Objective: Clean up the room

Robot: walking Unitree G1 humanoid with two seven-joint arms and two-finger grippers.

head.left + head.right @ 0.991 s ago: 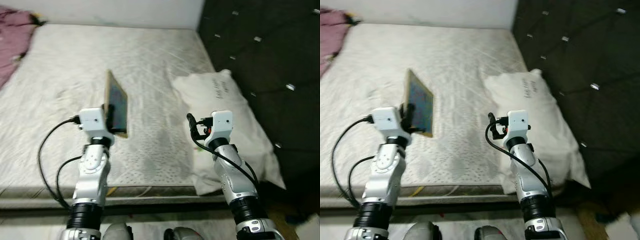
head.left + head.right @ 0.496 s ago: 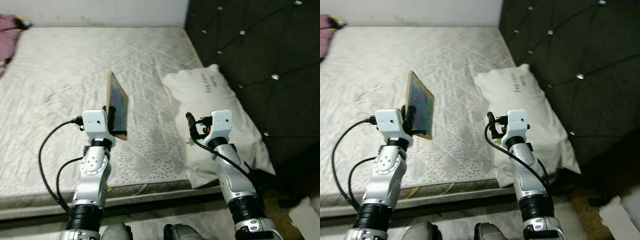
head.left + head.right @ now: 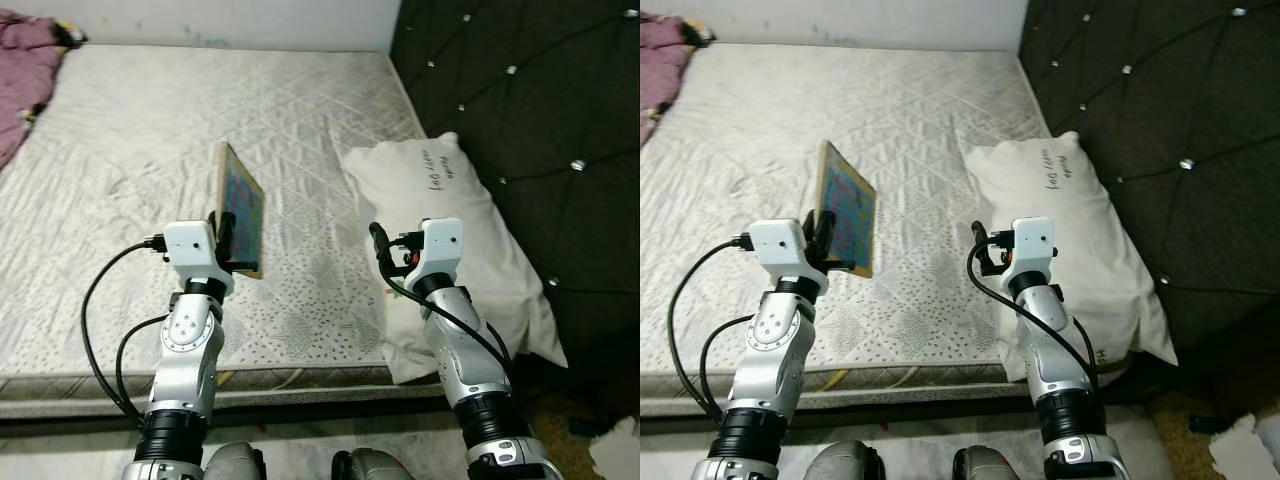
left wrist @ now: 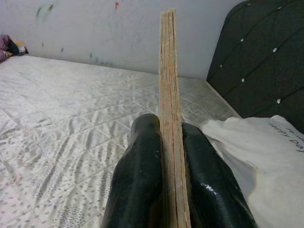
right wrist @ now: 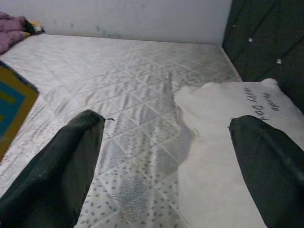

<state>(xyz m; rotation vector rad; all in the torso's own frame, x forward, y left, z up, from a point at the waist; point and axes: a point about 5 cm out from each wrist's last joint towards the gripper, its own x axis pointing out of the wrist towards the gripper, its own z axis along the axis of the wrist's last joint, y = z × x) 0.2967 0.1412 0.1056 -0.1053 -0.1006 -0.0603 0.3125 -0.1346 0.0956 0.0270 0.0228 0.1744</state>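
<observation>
A thin book (image 3: 240, 208) with a yellow border and a colourful blue cover stands on edge in the middle left of the left eye view, held above the bare mattress (image 3: 200, 130) by the left gripper (image 4: 167, 156), whose two black fingers (image 4: 142, 175) are clamped on its lower edge, one on each face. In the left wrist view the book appears edge-on as a narrow tan strip, so its cover cannot be read there, and in the head views the printing on the cover is too small and blurred to make out. The left arm rises from the bottom left of the frame, bent up at the elbow, with a black cable looping out beside it; its white wrist block hides the part of the book nearest the fingers. The right gripper (image 5: 166, 156) hangs above the mattress at centre right with its fingers spread wide apart and holding nothing; in the head view its fingers are mostly hidden behind the wrist block. Under and beyond it lies a white pillow (image 3: 450, 230) with dark handwriting that cannot be read, resting at the right edge of the mattress against a dark tufted headboard (image 3: 530, 90). A crumpled purple cloth (image 3: 25, 60) is cut off at the upper left corner, and a pale wall (image 4: 95, 28) closes the far side of the bed
</observation>
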